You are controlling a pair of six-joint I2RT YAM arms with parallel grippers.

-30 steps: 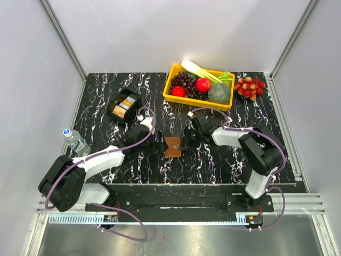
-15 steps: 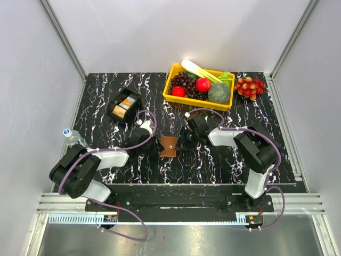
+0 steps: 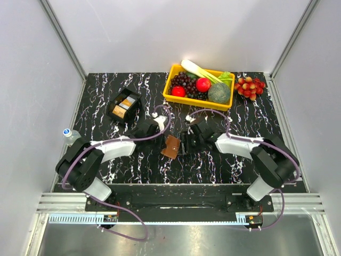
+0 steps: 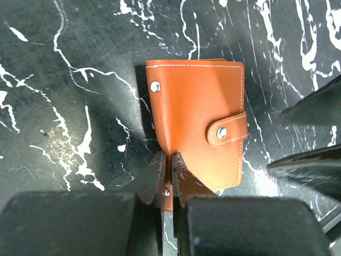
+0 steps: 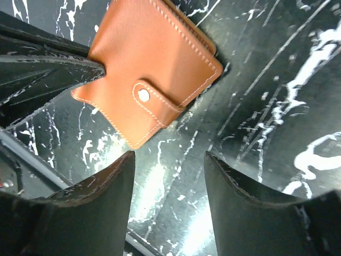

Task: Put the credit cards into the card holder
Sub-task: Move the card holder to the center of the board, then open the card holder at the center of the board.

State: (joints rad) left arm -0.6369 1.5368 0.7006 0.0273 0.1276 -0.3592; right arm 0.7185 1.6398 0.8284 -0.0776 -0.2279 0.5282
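Gripping now-folded card holder [image 4: 197, 117], L fingers [image 4: 154, 178]

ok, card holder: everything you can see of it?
The card holder is tan-brown, leather-like, with pale stitching along its edges. It is folded shut, snap tab wrapped over one edge with a metal stud, a second stud on its face. It lies on the black marbled table. The left gripper is shut on its near edge; the open right gripper stands apart from it.

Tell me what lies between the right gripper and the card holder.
Only bare table: the right wrist view shows the open right gripper just short of the card holder, nothing between.
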